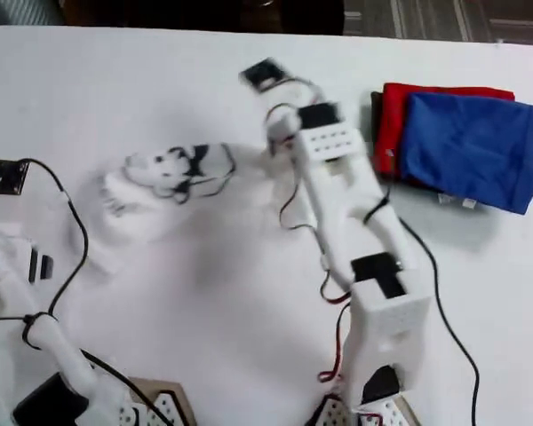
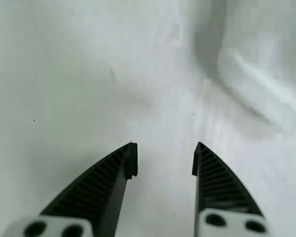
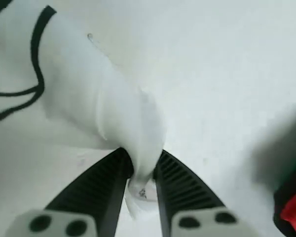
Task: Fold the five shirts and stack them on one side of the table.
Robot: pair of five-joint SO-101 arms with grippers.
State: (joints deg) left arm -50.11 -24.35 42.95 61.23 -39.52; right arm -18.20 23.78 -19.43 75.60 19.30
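Observation:
A crumpled white shirt (image 1: 164, 182) with a black print lies left of the table's middle. My right gripper (image 3: 143, 170) is shut on a pinched fold of that white shirt (image 3: 89, 94), at the shirt's right end (image 1: 274, 135) in the high view. My left gripper (image 2: 164, 159) is open just above white cloth or table, with nothing between its fingers. At the table's right side sits a stack of folded shirts, a blue one (image 1: 471, 146) on top of a red one (image 1: 393, 115), with a dark edge beneath. The red shirt (image 3: 292, 212) also peeks into the right wrist view.
Black and red cables (image 1: 333, 302) run along the right arm and across the table. A small black camera on the left arm shows at the left edge. Both arm bases (image 1: 160, 404) stand at the front edge. The table's far left is partly covered by the left arm.

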